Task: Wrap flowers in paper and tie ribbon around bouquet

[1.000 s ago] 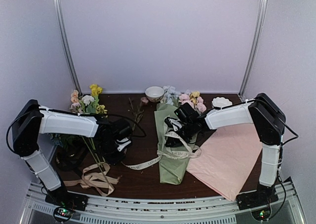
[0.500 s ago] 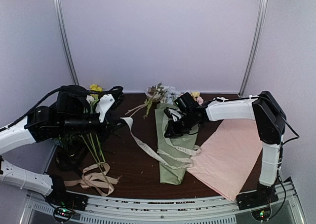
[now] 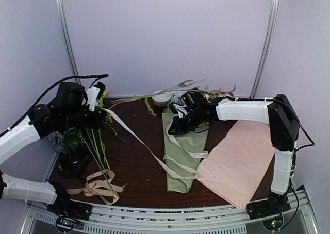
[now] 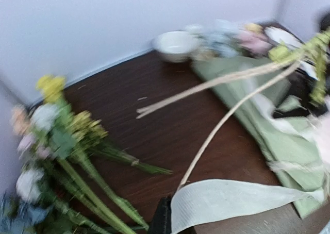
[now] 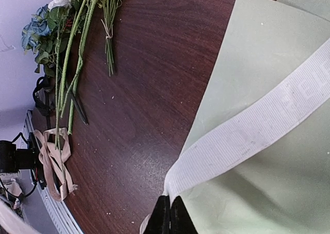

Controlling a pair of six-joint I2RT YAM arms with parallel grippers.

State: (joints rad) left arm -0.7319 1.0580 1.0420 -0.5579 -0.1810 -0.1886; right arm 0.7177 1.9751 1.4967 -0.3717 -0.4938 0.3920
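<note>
The bouquet [image 3: 181, 154], an olive-green paper cone, lies mid-frame on the counter [image 3: 139, 115], narrow end toward the bottom edge. The ribbon [image 4: 227, 200] loops around its lower part. One run stretches up-left to my left end effector [image 4: 164, 219], which is clamped on it; the other climbs to my right end effector [image 5: 170, 212], fingers pinched on it too. Loose flowers [image 3: 95, 146] lie at the left and a pink sheet [image 3: 242, 162] at the right.

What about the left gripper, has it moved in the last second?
Yes. From above, the left gripper has swung from just behind the tan ribbon at the front to the back left, level with the bowl, pulling the lettered ribbon along.
</note>
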